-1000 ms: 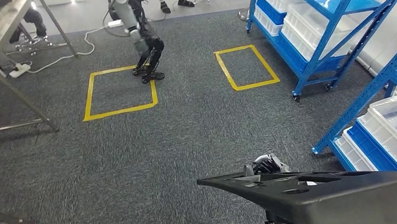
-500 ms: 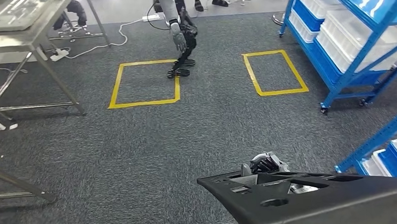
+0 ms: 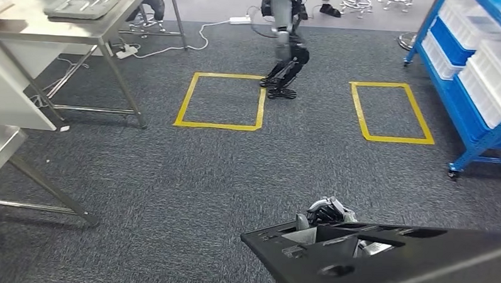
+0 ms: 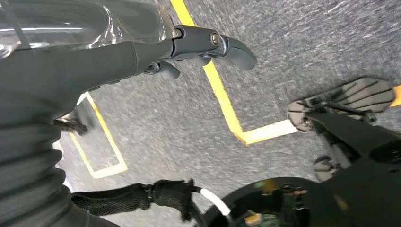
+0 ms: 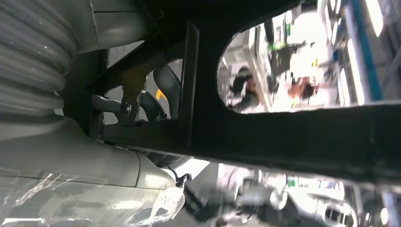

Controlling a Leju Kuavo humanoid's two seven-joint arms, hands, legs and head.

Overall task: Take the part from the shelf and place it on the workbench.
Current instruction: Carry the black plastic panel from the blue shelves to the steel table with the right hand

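A large black moulded part (image 3: 395, 260) is carried low in front of the body. It is gripped by the right hand (image 3: 331, 211), whose dark fingers (image 5: 166, 92) are seen through one of the part's cut-outs, wrapped round its framing. The grip appears to have been taken near the part's pointed end, so the broad remainder reaches away to the outer side of that hand and past the picture's edge. The part is held roughly level, presumably so that it can be set flat once a surface is reached.

The left hand (image 4: 142, 61) is held beside the body above the carpet, grasping nothing, its fingers loosely extended; it seems to be kept out of the way while the load is borne by the other arm.

The metal table (image 3: 107, 20) lies well ahead of the right hand and toward the left-hand side, with two yellow floor squares (image 3: 224, 101) and another robot (image 3: 284, 48) to the table's right. The blue shelf (image 3: 473, 74) lies ahead on the right hand's outer side. The part is judged to be off the shelf and in transit, with placement not yet done.
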